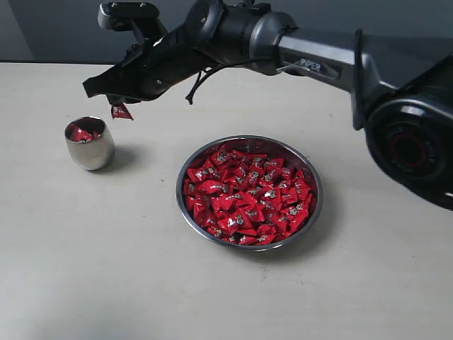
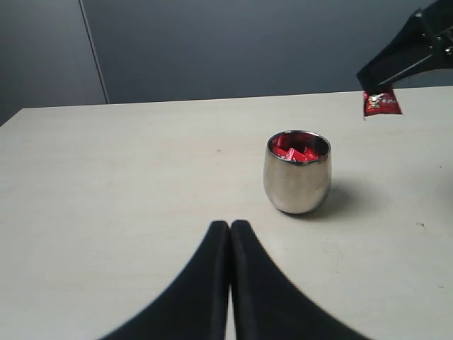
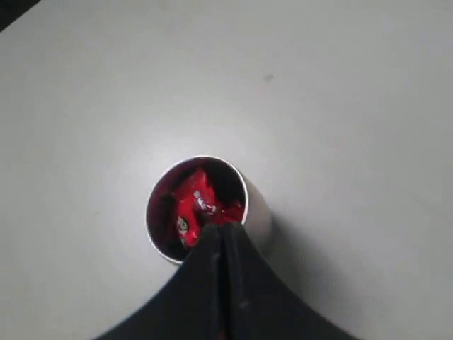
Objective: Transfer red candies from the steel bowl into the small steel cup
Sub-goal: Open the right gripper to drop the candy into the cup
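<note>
The steel bowl (image 1: 316,212) sits mid-table, heaped with red candies (image 1: 248,195). To its left stands the small steel cup (image 1: 90,144), which holds a few candies (image 2: 296,152). My right gripper (image 1: 115,101) reaches across from the right and hangs just above and slightly right of the cup. It is shut on one red candy (image 1: 121,111) that dangles from its tips (image 2: 382,103). In the right wrist view the shut fingers (image 3: 223,230) sit over the cup's rim (image 3: 255,205). My left gripper (image 2: 230,225) is shut with nothing in it, high over the table short of the cup (image 2: 297,173).
The right arm (image 1: 311,60) spans the back of the table above the bowl. Pale tabletop (image 1: 106,269) lies bare in front of the cup and the bowl. A grey wall (image 2: 248,42) rises behind the table's far edge.
</note>
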